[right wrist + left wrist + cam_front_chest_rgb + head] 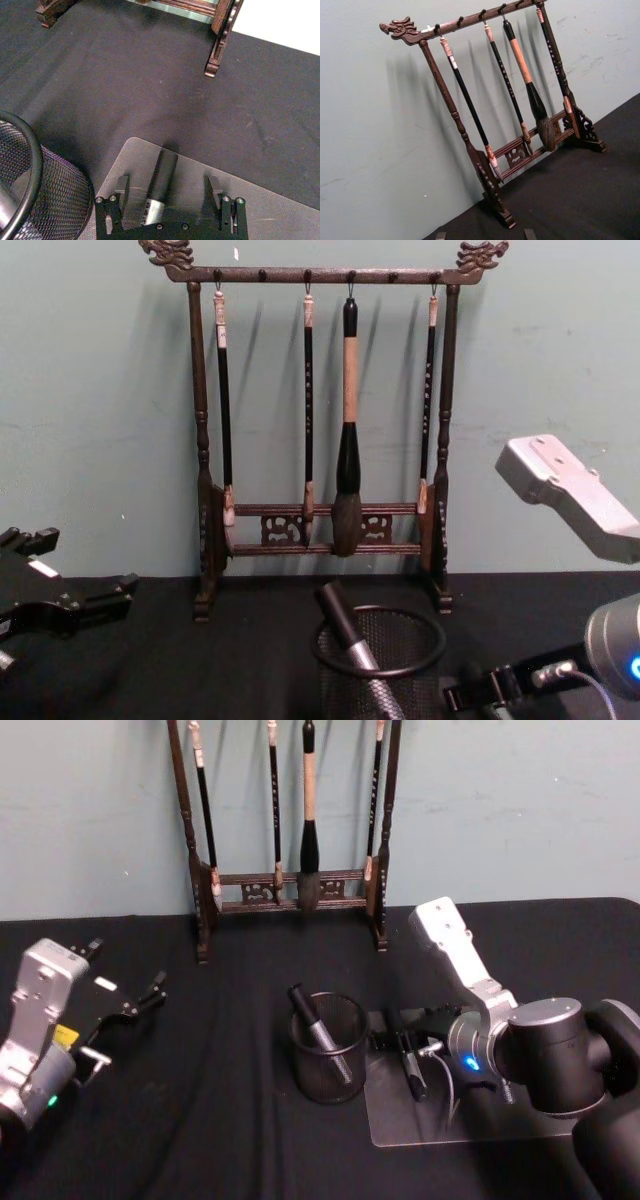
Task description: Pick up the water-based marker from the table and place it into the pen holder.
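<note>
One dark water-based marker lies on a clear sheet on the black table. My right gripper is low over it and open, one finger on each side and a gap to the marker on both. Just to its left stands the black mesh pen holder, with another marker leaning inside. At the table's left my left gripper stands open and holds nothing.
A tall dark wooden brush rack hung with calligraphy brushes stands at the back by the wall. Its foot is beyond the clear sheet. Bare black cloth lies between the left gripper and the pen holder.
</note>
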